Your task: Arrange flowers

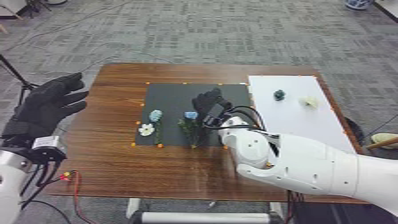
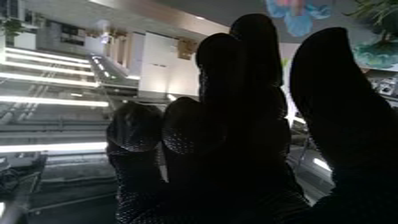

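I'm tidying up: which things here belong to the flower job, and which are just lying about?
Likely for the job: pale-blue flower, bluer flower, white flower, cream flower, dark green piece, dark mat, white sheet.

Seemingly just lying about: red cable, black stand.

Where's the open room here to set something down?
Free: the brown table left of the dark mat, and in front of it up to the right arm; the mat's far left corner; the white sheet's middle. Crowded: the mat's near left part, with three flowers, and the right hand beside them.
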### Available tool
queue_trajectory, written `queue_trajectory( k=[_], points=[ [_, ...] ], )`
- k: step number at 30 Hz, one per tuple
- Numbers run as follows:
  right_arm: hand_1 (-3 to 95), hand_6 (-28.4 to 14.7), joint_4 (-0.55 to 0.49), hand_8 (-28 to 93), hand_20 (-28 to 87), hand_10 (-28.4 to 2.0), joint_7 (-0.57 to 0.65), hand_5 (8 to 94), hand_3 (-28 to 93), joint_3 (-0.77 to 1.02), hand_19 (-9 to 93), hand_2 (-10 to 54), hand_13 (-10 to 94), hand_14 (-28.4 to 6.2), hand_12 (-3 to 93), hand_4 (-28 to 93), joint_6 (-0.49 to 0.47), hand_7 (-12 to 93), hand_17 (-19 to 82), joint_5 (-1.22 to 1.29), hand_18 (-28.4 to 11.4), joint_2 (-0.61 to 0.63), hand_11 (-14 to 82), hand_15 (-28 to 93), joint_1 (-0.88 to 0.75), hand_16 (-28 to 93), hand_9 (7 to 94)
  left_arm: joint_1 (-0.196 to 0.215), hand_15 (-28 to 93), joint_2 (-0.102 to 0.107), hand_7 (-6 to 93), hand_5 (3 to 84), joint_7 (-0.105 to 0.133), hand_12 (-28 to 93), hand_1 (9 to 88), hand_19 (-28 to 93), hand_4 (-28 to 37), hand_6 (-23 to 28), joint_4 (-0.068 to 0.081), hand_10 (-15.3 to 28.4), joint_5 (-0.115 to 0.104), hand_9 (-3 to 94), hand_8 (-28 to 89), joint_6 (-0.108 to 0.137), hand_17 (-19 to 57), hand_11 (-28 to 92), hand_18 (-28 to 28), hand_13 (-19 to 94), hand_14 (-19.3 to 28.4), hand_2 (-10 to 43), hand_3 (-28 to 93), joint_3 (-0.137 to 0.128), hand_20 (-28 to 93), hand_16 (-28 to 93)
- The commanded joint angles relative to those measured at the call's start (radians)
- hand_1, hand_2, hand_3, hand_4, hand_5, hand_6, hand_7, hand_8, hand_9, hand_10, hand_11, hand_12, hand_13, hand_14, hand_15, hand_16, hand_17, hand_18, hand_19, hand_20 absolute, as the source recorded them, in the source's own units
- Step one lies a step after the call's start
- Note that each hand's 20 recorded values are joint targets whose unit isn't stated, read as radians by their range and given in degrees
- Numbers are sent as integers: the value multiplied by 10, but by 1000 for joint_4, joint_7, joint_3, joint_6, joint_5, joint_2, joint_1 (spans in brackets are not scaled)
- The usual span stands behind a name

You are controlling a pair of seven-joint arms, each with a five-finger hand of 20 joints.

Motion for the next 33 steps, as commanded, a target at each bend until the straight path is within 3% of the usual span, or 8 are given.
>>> queue_trajectory(
  k=[1,7,11,14,18,22,27,33],
  points=[
    [372,21,-22,17,593,-88,-17,701,775,34,918,-95,635,-83,430,-283,-4,393,344,-9,-213,8,432,855,-10,387,678,0,492,-4,216,282,-4,199,252,411,-263,30,-4,106,-2,201,-101,-4,-98,268,196,113,138,-14,696,-2,116,-49],
    [330,20,-69,-1,593,-100,11,682,810,119,917,-95,628,-89,353,-283,40,353,341,-17,-215,57,457,854,-35,389,655,7,493,-9,217,282,0,199,253,411,-263,30,-8,106,-2,201,-101,-2,-98,268,197,114,138,-14,696,-4,116,-50],
    [304,5,-117,-144,588,-118,41,605,850,195,907,-95,606,-97,306,-283,90,335,330,5,-216,149,405,846,-49,379,587,9,493,-11,217,282,2,199,253,411,-263,30,-9,106,-1,201,-100,-2,-98,268,196,113,138,-14,696,-5,115,-50],
    [297,-9,-115,-146,585,-127,55,554,858,273,900,-95,580,-107,302,-283,84,327,321,4,-216,211,396,840,-84,367,544,17,494,-14,217,282,5,199,252,411,-263,30,-11,106,-1,201,-101,0,-98,268,196,113,138,-14,697,-9,115,-50],
    [288,-47,-96,-127,578,-148,71,447,877,351,880,-95,490,-130,269,-283,-66,292,289,37,-218,281,324,799,-127,302,429,20,494,-19,217,282,11,199,252,411,-263,30,-13,106,-1,201,-101,0,-99,269,197,113,138,-14,697,-4,116,-50],
    [281,-80,-39,-99,562,-168,85,341,883,302,835,-95,395,-147,236,-283,-86,207,245,45,-220,332,231,767,-114,253,334,29,494,-19,217,282,12,200,252,411,-263,29,-15,107,-1,202,-101,-3,-99,270,197,113,138,-14,698,-9,115,-50],
    [257,-91,3,-82,554,-185,87,301,872,424,818,-95,392,-144,206,-283,-186,164,234,109,-223,360,141,758,-209,234,322,33,492,-19,217,282,12,199,251,411,-263,29,-14,106,-1,201,-101,-6,-98,269,196,113,139,-15,698,-13,115,-50],
    [231,-102,52,-64,563,-207,145,285,860,457,817,-95,400,-148,186,-283,-225,117,233,150,-231,368,86,757,-228,226,324,34,492,-18,217,281,10,200,252,411,-263,29,-13,106,0,201,-101,-13,-98,270,196,113,139,-15,698,-17,115,-50]
  ],
)
